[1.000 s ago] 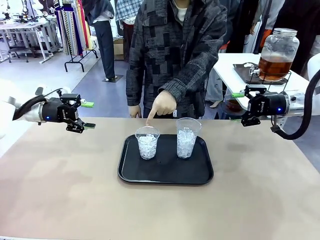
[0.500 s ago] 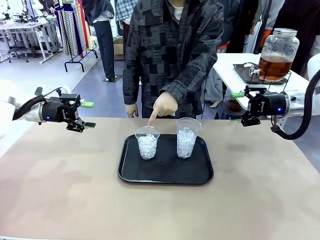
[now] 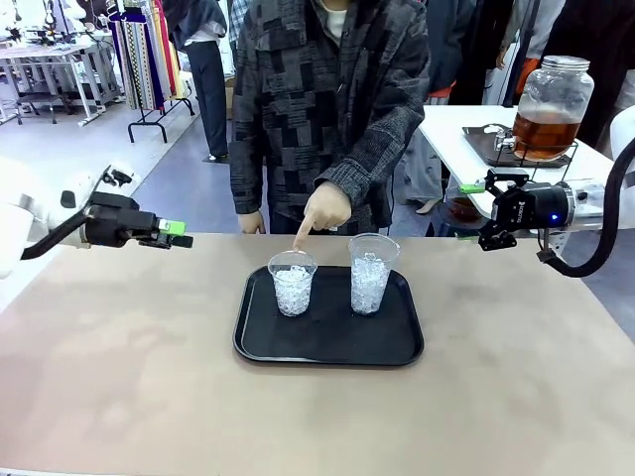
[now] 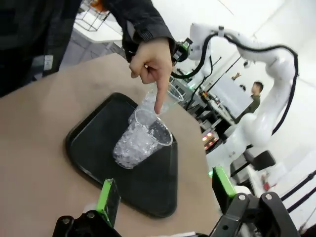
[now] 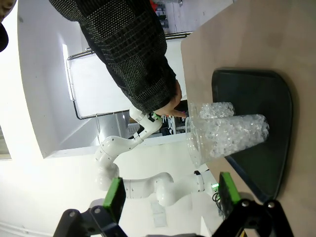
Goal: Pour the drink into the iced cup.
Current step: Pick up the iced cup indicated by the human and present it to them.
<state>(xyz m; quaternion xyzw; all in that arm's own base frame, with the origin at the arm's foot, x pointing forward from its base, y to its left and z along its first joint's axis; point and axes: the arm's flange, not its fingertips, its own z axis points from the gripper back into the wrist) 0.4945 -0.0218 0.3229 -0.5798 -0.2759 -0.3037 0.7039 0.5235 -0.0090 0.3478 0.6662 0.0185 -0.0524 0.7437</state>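
Black tray (image 3: 260, 342) lies mid-table, bare table (image 3: 119, 377) on both sides. It holds a short iced cup (image 3: 293, 283) and a tall iced cup (image 3: 370, 273), apart; a person's hand (image 3: 325, 206) points at the short one. Jaws spread and empty, the left gripper (image 3: 174, 234) and the right gripper (image 3: 478, 213) hover at the far edge. The drink (image 3: 541, 134) sits in a jar (image 3: 556, 77) behind the right gripper

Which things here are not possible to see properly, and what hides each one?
Front view: the jar dispenser stands far back; its spigot is too small.
Left wrist view: the taller cup is mostly hidden behind the person's hand and the shorter cup.
Right wrist view: the shorter cup is mostly hidden behind the taller cup.
Front view: whether the fingertip touches the shorter cup's rim is unclear.
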